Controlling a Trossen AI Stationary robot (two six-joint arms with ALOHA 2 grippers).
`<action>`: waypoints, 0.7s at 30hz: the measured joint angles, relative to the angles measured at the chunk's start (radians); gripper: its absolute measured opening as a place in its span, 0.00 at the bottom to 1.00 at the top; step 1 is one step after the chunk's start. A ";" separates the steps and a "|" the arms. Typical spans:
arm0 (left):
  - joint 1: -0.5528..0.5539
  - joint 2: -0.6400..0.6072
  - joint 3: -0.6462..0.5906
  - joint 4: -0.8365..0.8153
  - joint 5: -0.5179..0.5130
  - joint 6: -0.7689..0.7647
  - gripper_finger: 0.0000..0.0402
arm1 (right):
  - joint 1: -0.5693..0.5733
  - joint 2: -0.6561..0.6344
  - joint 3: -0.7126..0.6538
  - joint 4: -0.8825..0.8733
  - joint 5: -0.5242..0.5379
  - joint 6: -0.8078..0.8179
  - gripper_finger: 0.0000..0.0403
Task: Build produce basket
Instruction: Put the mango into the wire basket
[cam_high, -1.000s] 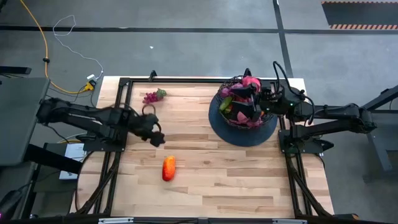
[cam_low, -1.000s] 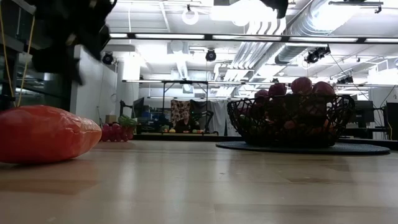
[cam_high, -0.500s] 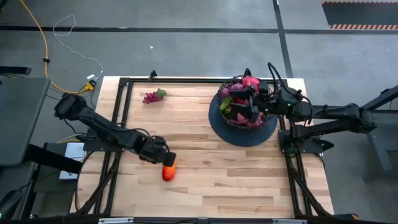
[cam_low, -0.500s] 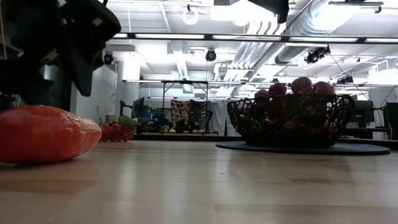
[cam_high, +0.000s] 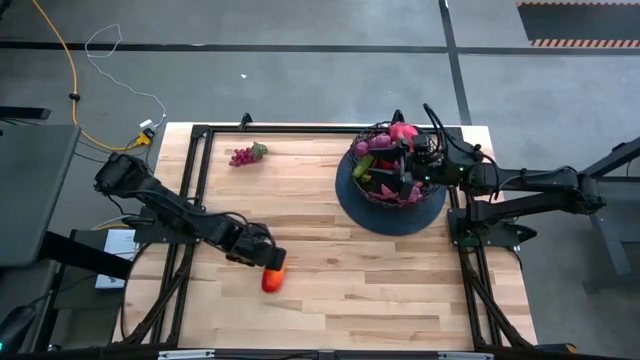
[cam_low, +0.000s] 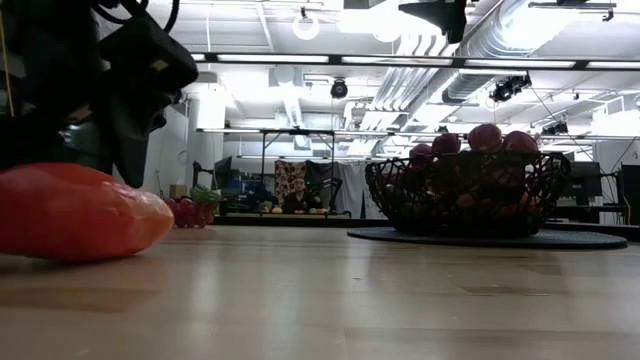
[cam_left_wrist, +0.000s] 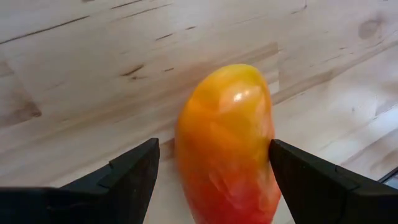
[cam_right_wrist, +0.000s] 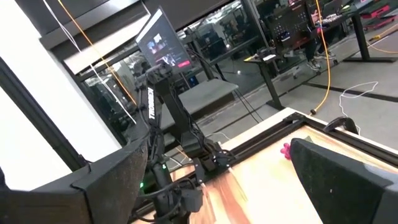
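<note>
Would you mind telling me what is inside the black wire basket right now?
The basket holds a heap of produce: pink, red, purple and green pieces. The right gripper hovers over it, open, covering part of the pile; the pieces underneath cannot be counted.

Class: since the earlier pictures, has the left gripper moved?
Yes. The left gripper moved away from the purple grape bunch, down onto the orange-red toy fruit, fingers open.

Two dark jointed arms on black frame mounts

Left arm (cam_high: 170, 205) and right arm (cam_high: 540, 185) are matte black, built of tubular links; thin black cables loop above the right wrist; each end effector carries flat, wedge-shaped black fingers (cam_left_wrist: 134, 171).
</note>
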 joint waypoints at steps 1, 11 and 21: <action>0.000 0.008 0.000 0.007 0.000 0.002 0.72 | 0.000 0.000 0.000 -0.001 0.000 -0.003 0.95; 0.000 0.136 0.003 0.128 0.046 0.030 0.72 | 0.000 0.000 0.000 -0.005 0.000 -0.006 0.95; 0.009 0.113 -0.002 0.127 0.068 0.130 0.69 | 0.000 0.000 0.000 -0.012 0.000 -0.006 0.95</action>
